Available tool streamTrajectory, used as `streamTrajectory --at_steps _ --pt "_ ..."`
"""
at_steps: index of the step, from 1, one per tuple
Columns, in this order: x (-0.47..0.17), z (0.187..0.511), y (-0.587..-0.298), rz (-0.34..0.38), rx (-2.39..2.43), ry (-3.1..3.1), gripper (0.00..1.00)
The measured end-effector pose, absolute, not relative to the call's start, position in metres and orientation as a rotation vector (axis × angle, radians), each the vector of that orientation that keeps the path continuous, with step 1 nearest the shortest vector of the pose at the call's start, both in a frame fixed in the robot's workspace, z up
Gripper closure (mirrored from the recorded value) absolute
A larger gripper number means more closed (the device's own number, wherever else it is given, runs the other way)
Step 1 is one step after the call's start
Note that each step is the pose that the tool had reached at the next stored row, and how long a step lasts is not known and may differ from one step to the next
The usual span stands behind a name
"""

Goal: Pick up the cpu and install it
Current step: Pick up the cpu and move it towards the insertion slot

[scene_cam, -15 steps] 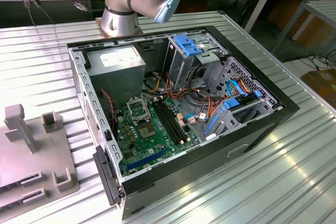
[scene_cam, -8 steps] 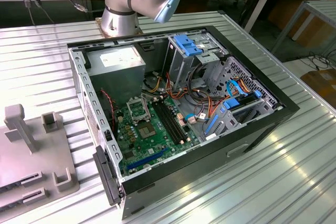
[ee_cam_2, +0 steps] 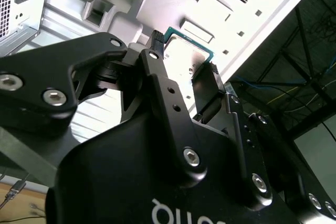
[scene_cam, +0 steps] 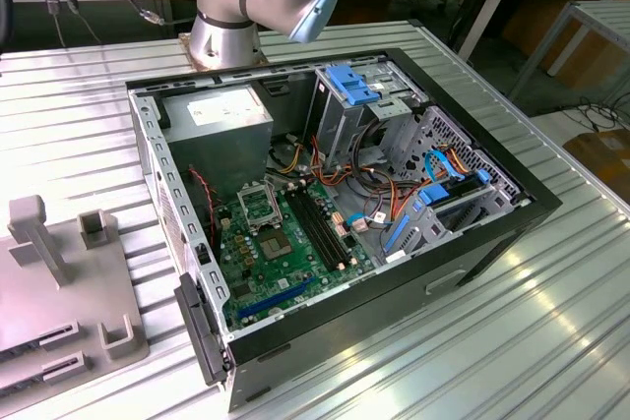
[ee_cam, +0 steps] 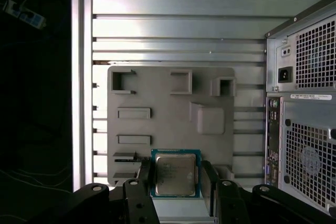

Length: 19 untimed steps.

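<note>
Gripper (ee_cam: 176, 178), cpu (ee_cam: 176, 171): above tray (ee_cam: 168, 93), clear.
Socket (scene_cam: 258, 206): free from above.
PSU (scene_cam: 219, 125): tall, just beside socket.
Cables (scene_cam: 379, 209): beyond memory slots (scene_cam: 320, 225).

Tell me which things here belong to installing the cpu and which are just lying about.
Job: cpu, held in the gripper; socket.
Lying about: grey tray; power supply; memory slots; cables.
</note>
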State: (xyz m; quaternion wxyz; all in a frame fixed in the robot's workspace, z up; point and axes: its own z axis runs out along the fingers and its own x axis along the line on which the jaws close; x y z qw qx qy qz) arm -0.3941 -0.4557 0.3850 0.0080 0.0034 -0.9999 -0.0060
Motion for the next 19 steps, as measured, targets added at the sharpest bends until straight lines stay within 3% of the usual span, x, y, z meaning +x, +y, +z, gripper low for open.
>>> streamTrajectory --at_steps 19 --pt "-0.3929 0.3923 -0.4558 -0.019 0.011 -3.125 0.53"
